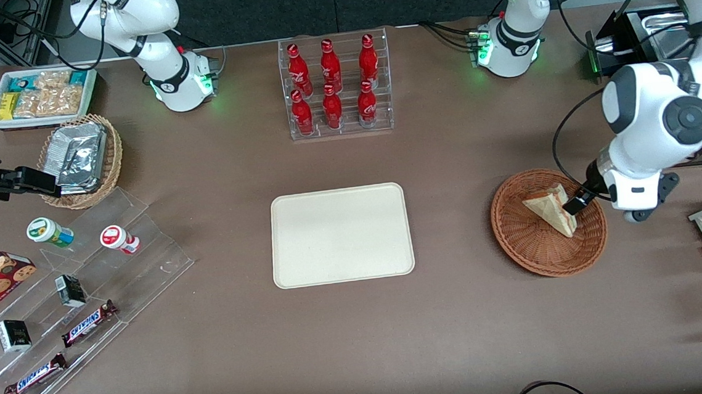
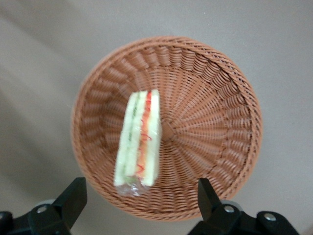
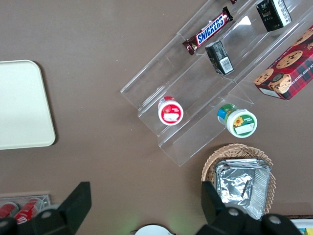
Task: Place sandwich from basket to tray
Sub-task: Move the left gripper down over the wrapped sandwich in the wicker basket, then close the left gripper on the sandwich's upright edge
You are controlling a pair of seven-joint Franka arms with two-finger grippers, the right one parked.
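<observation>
The tray point(image 1: 341, 235) sits bare mid-counter, seen from the front and the right wrist. My wrist camera shows the filling stripes of the sandwich point(image 2: 138, 142) in the basket point(image 2: 220, 147). My jaws point(image 2: 142, 196) hang wide open above it, gripping nothing.

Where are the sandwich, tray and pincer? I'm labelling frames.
sandwich point(image 2: 139, 139): left wrist view, striped cut edge.
tray point(image 1: 341, 235): front view, bare middle.
pincer point(image 2: 142, 198): left wrist view, open, midway between fingertips, above the basket point(image 2: 215, 117).
</observation>
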